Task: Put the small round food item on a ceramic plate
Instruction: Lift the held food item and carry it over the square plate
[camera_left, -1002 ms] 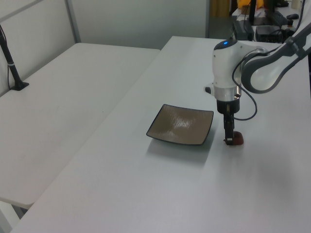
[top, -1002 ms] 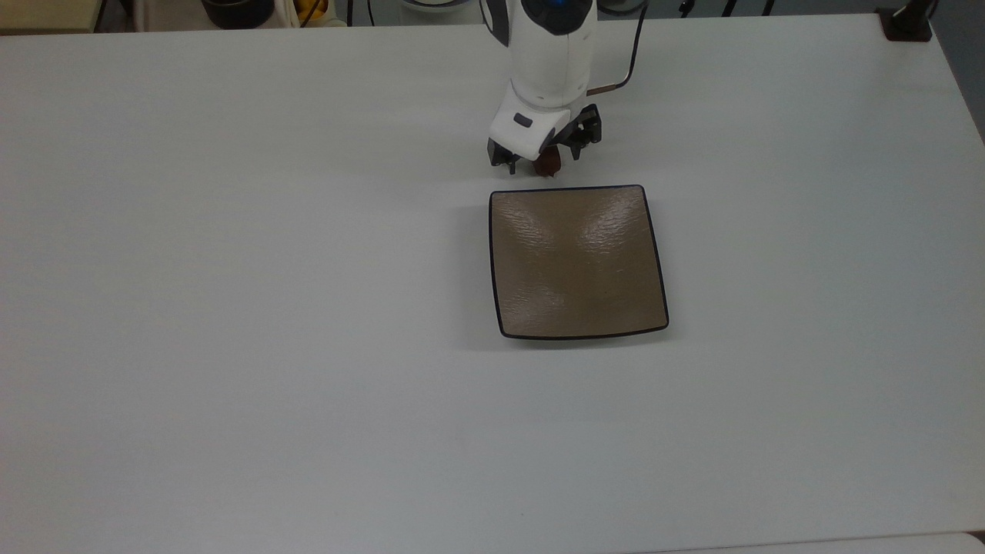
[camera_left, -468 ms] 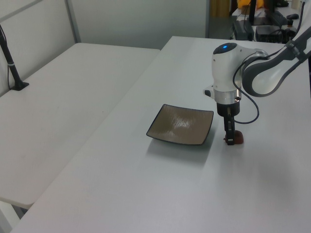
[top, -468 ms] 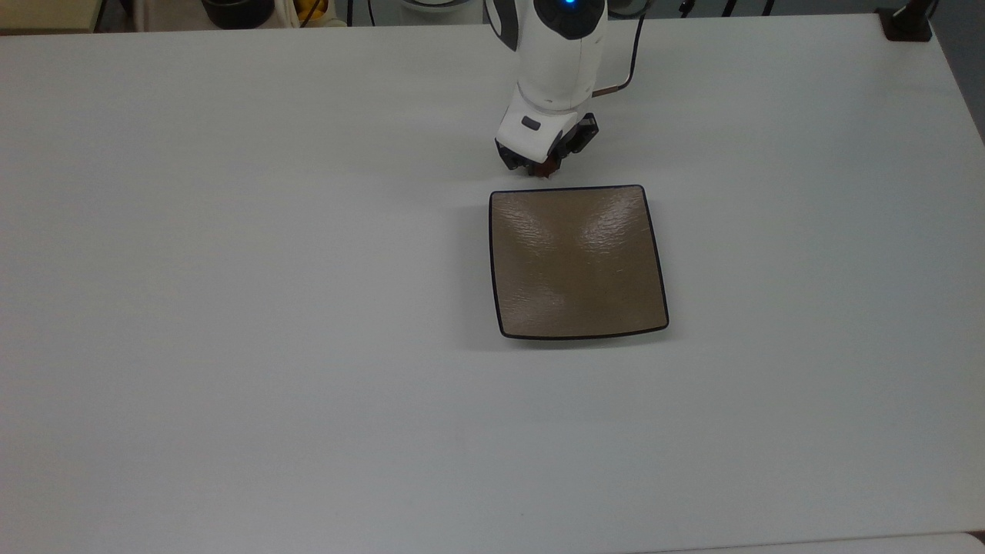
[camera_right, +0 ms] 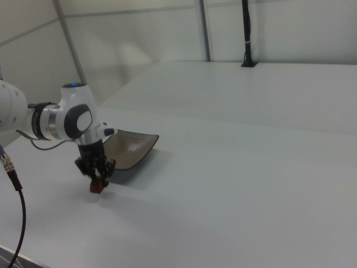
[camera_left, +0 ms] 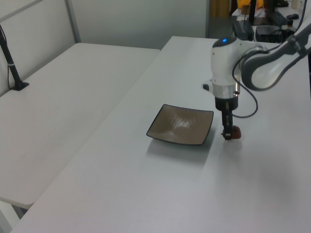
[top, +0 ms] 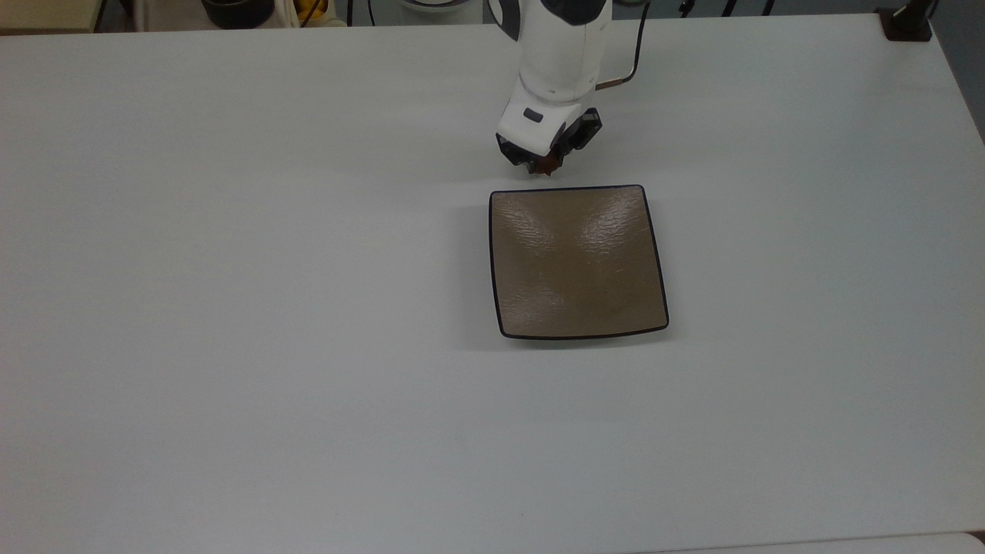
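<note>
1. Top view first: the gripper (top: 543, 165) sits just off the far edge of the ceramic plate (top: 577, 261), fingers pinched in on the small round food item (top: 548, 167), a dark red lump peeking out beneath the white wrist.
2. Left view, and there it is again: the gripper (camera_left: 227, 133) points straight down with the small round food item (camera_left: 233, 132) clamped at its tips, looking slightly clear of the white table (camera_left: 160, 194).
3. Same view, the ceramic plate (camera_left: 181, 124) lies just beside the gripper, toward the left view's left, bare and glossy, with a narrow strip of table between its edge and the fingers.
4. Right view now: the gripper (camera_right: 99, 180) hangs below the arm's rounded joint, and the small round food item (camera_right: 96, 186) shows red at the very bottom of the fingers, a shadow on the table beneath it.
5. Right view still: the ceramic plate (camera_right: 129, 148) is behind and to the right view's right of the gripper, near it but not touching.
6. A black cable (top: 627, 65) loops off the wrist, away from the plate.
</note>
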Robot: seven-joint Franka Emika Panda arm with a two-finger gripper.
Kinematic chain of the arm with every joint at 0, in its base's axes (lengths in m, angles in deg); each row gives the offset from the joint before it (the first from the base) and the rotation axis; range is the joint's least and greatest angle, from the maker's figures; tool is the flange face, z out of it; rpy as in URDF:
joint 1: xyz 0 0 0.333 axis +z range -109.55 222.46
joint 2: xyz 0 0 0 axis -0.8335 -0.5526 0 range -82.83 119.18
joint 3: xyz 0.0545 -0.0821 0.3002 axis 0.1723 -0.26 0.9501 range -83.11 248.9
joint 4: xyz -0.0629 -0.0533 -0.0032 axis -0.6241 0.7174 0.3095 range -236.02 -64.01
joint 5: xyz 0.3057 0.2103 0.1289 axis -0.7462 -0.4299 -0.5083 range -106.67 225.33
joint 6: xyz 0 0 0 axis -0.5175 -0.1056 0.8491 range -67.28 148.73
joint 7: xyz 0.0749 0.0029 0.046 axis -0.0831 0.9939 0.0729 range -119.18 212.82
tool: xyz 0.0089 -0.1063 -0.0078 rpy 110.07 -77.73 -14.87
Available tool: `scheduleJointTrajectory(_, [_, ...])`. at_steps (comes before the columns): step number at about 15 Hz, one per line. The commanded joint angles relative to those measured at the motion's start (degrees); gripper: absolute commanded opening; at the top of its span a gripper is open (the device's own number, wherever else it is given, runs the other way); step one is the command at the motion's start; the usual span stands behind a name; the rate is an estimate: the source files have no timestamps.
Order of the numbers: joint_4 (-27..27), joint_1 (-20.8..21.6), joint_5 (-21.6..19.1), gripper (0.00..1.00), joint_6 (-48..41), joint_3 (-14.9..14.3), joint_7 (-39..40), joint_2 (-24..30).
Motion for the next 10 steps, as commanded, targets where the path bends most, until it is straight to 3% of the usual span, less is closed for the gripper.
scheduleJointTrajectory(1, [3.99, -0.32, 0.76, 0.39, -3.10, -0.03, 0.84, 1.69])
scheduleJointTrajectory(5, [9.18, -1.55, 0.59, 0.39, -2.66, -0.03, 0.40, 1.08])
scheduleJointTrajectory(10, [17.43, -3.04, 0.41, 0.39, -1.18, -0.03, -3.36, -4.54])
